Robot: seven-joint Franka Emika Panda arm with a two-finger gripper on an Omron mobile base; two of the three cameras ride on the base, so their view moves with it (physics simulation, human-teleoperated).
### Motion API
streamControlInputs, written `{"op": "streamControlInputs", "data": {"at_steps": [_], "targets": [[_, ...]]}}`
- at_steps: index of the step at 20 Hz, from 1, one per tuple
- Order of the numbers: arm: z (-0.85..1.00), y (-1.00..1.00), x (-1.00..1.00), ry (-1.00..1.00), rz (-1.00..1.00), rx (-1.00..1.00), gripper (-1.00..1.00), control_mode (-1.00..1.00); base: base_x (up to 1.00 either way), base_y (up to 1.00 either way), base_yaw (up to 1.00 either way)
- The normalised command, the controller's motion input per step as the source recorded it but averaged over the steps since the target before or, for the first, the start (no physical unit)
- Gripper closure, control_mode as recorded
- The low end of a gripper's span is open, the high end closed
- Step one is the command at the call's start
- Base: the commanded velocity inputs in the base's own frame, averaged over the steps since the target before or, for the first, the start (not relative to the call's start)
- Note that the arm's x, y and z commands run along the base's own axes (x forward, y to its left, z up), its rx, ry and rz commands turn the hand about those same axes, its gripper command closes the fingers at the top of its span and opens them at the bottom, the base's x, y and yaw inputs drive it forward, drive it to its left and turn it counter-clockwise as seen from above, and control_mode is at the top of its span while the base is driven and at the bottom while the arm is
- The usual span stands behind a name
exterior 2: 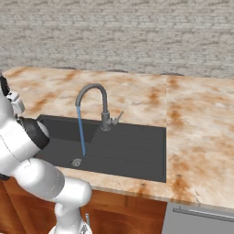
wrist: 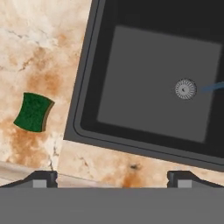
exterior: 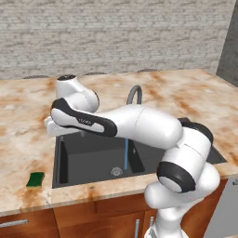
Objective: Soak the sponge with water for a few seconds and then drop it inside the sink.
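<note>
Hovering high above the counter edge, the gripper (wrist: 112, 177) has its finger tips spread wide with nothing between them. The sponge (wrist: 33, 112) lies flat on the marble counter (wrist: 39, 52), ahead and to the left of the gripper in the hand view, just outside the sink (wrist: 83, 94) wall. The water (exterior 2: 81, 130) runs from the faucet (exterior 2: 93, 91) to the drain (wrist: 185, 89), ahead and to the right.

Likely risks:
- Descending without first centring over the sponge would land one finger on top of it.
- Closing on a corner could let it slip free.
- Swinging low toward the stream could strike the faucet.
</note>
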Motion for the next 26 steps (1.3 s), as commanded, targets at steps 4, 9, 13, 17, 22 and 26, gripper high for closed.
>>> {"op": "streamControlInputs", "data": {"at_steps": [4, 9, 13, 17, 22, 26], "targets": [[-0.28, 0.1, 0.0, -0.16, 0.0, 0.0, -1.0, -1.0, 0.0, 0.0, 0.0], [-0.33, 0.16, 0.0, -0.19, 0.0, 0.03, -1.0, -1.0, 0.0, 0.0, 0.0], [-0.18, 0.04, 0.0, -0.08, -0.01, 0.11, -1.0, -1.0, 0.0, 0.0, 0.0], [-0.07, 0.0, 0.0, 0.0, -0.03, 0.18, -1.0, -1.0, 0.0, 0.0, 0.0], [-0.12, 0.17, 0.0, 0.04, 0.0, 0.08, -1.0, -1.0, 0.0, 0.0, 0.0], [-0.17, 0.39, 0.0, 0.04, 0.0, 0.05, -1.0, -1.0, 0.0, 0.0, 0.0]]}}
